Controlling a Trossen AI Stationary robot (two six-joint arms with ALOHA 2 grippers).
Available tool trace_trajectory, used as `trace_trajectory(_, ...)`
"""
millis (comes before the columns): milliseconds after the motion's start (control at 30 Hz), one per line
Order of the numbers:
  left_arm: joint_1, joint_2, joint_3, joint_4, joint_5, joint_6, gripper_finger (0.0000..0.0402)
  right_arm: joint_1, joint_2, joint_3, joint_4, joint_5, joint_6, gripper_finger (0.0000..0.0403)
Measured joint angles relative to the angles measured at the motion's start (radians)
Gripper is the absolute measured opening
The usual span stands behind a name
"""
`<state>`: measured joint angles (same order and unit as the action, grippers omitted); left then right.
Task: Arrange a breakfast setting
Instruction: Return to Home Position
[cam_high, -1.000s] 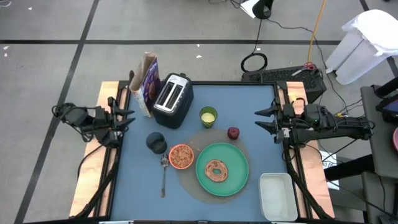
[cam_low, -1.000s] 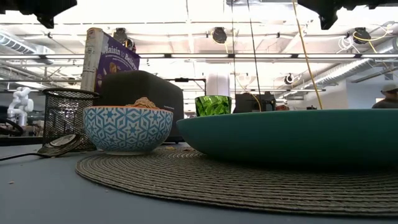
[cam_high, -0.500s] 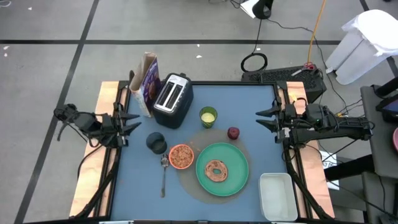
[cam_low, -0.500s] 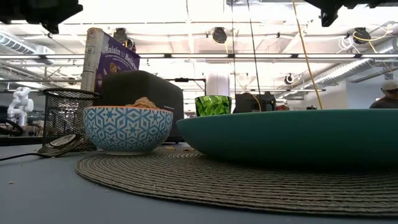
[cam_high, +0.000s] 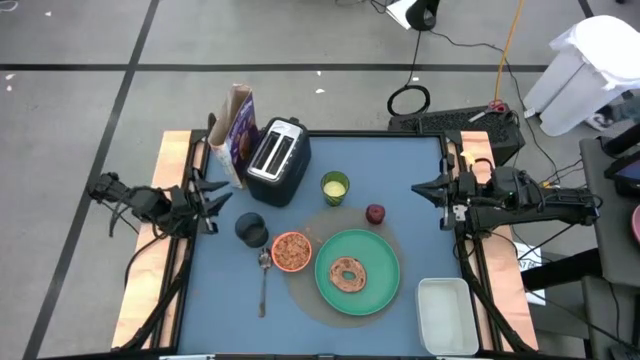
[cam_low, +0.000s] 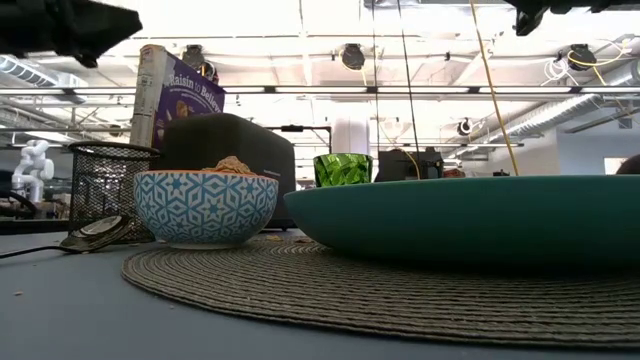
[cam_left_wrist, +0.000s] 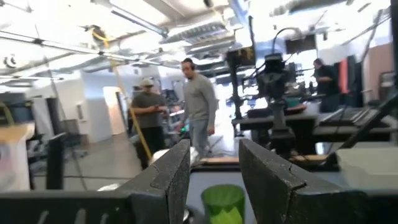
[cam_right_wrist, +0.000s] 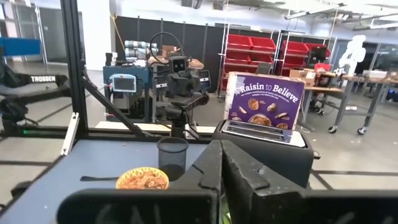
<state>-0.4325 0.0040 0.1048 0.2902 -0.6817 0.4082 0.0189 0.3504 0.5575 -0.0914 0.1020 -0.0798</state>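
Observation:
A green plate (cam_high: 372, 262) with a brown bagel (cam_high: 348, 273) on it lies on a round woven mat. The bowl (cam_high: 291, 251), filled with cereal, sits at the mat's left edge, and a spoon (cam_high: 263, 281) lies flat on the table to its left. A dark-red fruit (cam_high: 375, 213) rests at the mat's far right rim. The purple cereal box (cam_high: 238, 135) stands upright at the far left. My left gripper (cam_high: 213, 196) hovers open at the table's left edge with nothing between its fingers. My right gripper (cam_high: 420, 188) hovers shut at the right edge, holding nothing.
A toaster (cam_high: 278, 160) stands next to the cereal box, with a green cup (cam_high: 335, 187) to its right and a black mesh cup (cam_high: 251, 229) near the bowl. A white tub (cam_high: 445, 315) sits at the near right corner. People stand in the room beyond the table.
My right gripper has shut its fingers on nothing and rolled a little, staying in place. My left gripper has sunk lower and edged toward the table's middle, tipping up as it went and staying open.

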Motion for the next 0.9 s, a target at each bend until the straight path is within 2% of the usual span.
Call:
trace_trajectory(267,0.097,0.000,-0.076,0.011,0.001,-0.063,0.0145,0.000,0.001,0.000,-0.020,-0.002,-0.053,0.0002)
trace_trajectory(367,0.137,0.000,-0.095,0.010,0.002,-0.104,0.0145,0.000,0.002,-0.027,0.025,-0.002,-0.086,0.0001)
trace_trajectory(633,0.200,0.000,-0.095,-0.015,0.003,-0.151,0.0145,0.000,0.003,-0.164,0.144,-0.002,-0.078,0.0001)
trace_trajectory(900,0.209,0.000,-0.095,-0.115,0.027,-0.218,0.0145,0.000,0.002,-0.332,0.356,-0.003,-0.038,0.0001)
